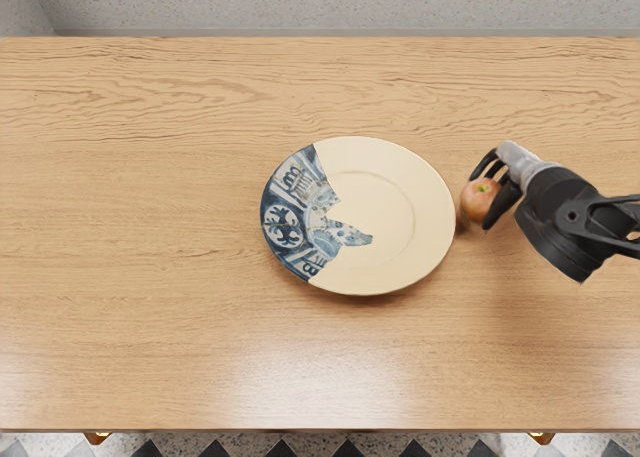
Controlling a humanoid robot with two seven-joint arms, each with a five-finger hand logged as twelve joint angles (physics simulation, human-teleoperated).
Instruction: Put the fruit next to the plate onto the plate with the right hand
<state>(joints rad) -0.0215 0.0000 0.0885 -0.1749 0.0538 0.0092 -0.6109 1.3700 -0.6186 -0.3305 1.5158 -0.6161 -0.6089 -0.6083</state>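
Observation:
A round cream plate [385,217] with a blue patterned patch on its left side lies on the wooden table. Just off its right rim sits a small red apple [477,199], on the table surface. My right hand [496,189] comes in from the right edge and is right at the apple, its dark fingers [489,164] curving around the fruit's right side and top. The apple still rests on the table beside the plate, and I cannot tell whether the fingers are closed on it. The left arm is out of view.
The wooden table [150,227] stretches wide to the left and front of the plate. Its front edge runs along the bottom of the view, with checkered floor below. A grey wall stands behind the far edge.

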